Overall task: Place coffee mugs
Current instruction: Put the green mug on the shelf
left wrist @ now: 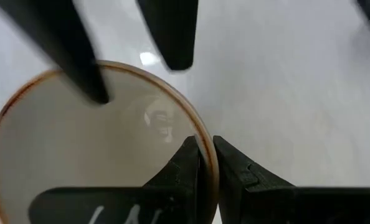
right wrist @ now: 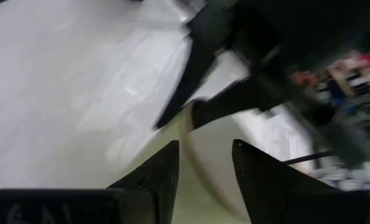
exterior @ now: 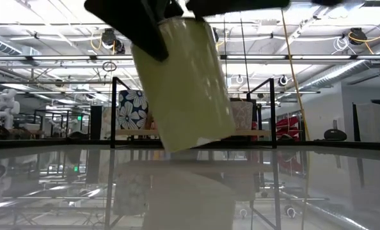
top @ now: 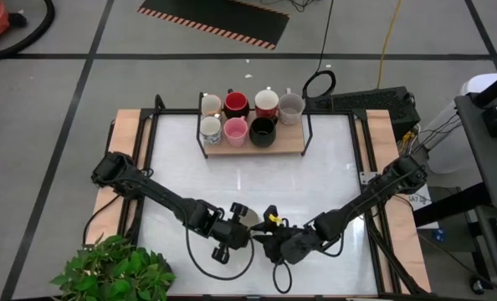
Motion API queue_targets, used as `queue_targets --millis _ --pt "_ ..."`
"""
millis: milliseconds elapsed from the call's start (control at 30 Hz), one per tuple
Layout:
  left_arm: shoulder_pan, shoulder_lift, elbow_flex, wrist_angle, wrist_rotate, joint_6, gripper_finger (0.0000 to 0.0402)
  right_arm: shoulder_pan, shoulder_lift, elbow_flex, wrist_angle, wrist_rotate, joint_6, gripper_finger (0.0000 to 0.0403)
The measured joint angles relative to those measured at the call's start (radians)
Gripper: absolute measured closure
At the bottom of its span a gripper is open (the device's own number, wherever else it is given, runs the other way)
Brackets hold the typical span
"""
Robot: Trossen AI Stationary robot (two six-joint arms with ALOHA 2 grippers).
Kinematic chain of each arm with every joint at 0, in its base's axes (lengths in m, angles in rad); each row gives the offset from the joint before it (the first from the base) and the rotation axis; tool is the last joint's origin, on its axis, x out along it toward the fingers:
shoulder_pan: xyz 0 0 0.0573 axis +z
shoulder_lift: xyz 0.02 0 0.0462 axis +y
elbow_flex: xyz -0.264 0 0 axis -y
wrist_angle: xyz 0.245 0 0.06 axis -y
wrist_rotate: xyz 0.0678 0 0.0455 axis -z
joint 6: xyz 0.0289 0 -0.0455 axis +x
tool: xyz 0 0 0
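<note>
A cream mug with a brown rim (left wrist: 79, 149) hangs tilted over the table's near middle (top: 243, 214), between my two grippers. My left gripper (left wrist: 203, 142) is shut on its rim. My right gripper (right wrist: 205, 144) is open; its two fingers stand on either side of the rim's opposite side (left wrist: 132, 71), one inside the mug and one outside, and I see no touch. Several other mugs (top: 248, 117), among them pink, black, grey and white ones, stand on their bases on a wooden rack (top: 290, 144) at the far edge. My left gripper pinches the mug's wall at the rim (left wrist: 205, 155), one finger inside the mug (left wrist: 186, 165) and one outside (left wrist: 238, 174). The fingers come slanting down from the table's left. The mug (exterior: 183, 83) hangs tilted below them, its base clear of the table.
The black-framed rack takes up the far middle of the white tabletop (top: 248, 180). A green potted plant (top: 115, 272) stands at the near left corner. Cables loop in the air from both grippers (top: 219, 267).
</note>
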State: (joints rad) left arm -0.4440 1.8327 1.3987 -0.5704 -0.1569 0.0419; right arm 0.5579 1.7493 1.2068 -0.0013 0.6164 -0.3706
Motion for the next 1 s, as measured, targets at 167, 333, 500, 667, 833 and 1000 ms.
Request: queue_targets --millis 167,333,500,667,833,1000 --pt "-0.005 0.008 0.000 0.000 -0.014 0.008 0.0375 -0.033 -0.002 -0.024 -0.034 -0.092 0.050 0.0260" --pt "-0.006 0.009 -0.001 -0.006 -0.004 0.006 0.0374 -0.059 -0.002 -0.024 -0.037 -0.200 0.063 0.0261" --pt "-0.006 0.009 -0.001 0.017 -0.022 -0.007 0.0341 -0.078 -0.003 -0.024 -0.085 -0.286 0.086 0.0272" --pt "-0.006 0.009 -0.001 0.097 -0.074 -0.013 0.0332 -0.098 -0.002 -0.026 -0.126 -0.370 0.115 0.0303" --pt "-0.006 0.007 0.000 0.108 -0.100 -0.021 0.0329 -0.101 0.000 -0.026 -0.126 -0.388 0.100 0.0327" --pt "-0.013 0.007 0.000 0.114 -0.150 -0.094 0.0304 -0.102 0.000 -0.026 -0.131 -0.417 0.094 0.0347"
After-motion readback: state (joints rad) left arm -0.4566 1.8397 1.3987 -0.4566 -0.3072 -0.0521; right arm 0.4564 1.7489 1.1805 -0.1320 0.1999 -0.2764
